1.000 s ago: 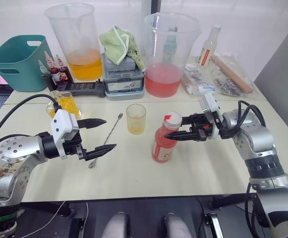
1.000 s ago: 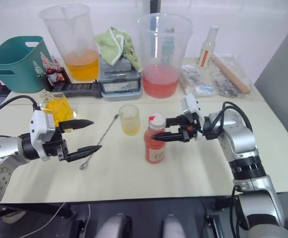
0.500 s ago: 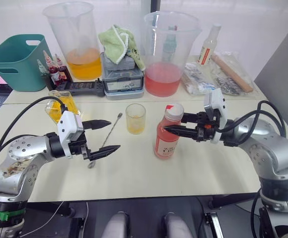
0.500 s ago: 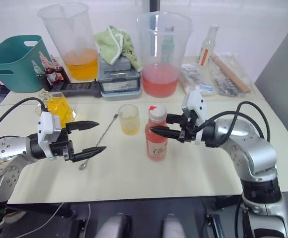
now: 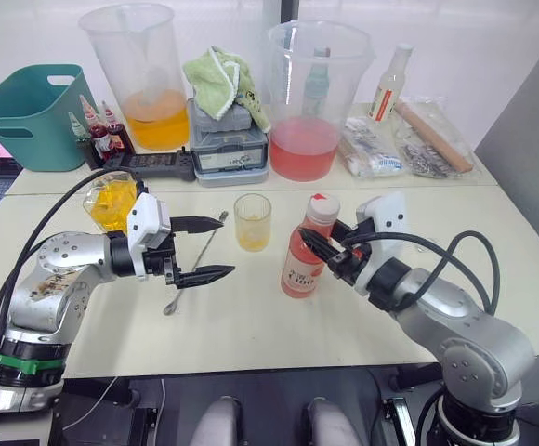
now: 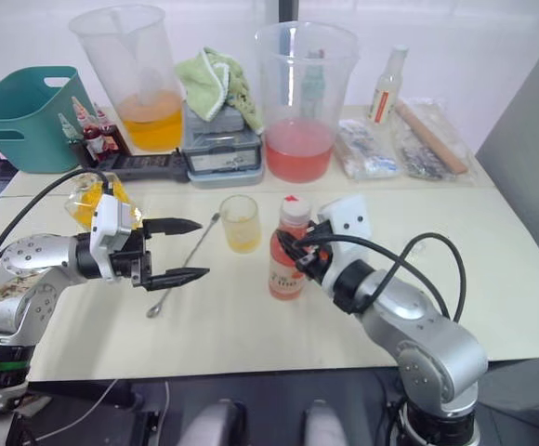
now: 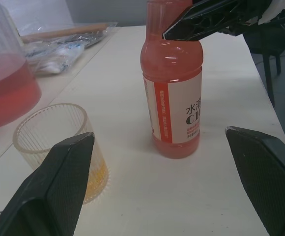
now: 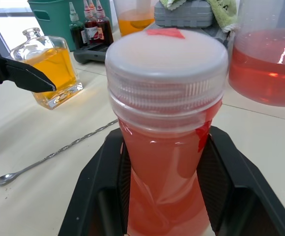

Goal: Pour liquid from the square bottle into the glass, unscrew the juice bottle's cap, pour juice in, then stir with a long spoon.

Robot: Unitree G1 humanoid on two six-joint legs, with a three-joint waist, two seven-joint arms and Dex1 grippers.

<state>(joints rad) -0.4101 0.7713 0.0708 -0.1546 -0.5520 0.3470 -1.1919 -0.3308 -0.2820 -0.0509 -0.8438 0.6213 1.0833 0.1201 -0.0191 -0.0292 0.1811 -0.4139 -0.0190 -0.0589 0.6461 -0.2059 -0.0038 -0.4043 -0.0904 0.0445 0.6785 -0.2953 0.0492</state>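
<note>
While right end effector (image 5: 323, 249) clamps capped juice bottle (image 5: 305, 260), glass (image 5: 253, 222) holds yellow liquid.

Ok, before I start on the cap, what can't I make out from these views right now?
- Juice bottle: cap cut off by the picture edge, left wrist view.
- Its base: out of frame beyond the right end effector clamped on it, right wrist view.
- Spoon: mid-stem behind the left end effector, head views.
- Square bottle: partly behind the left arm, head views.
</note>
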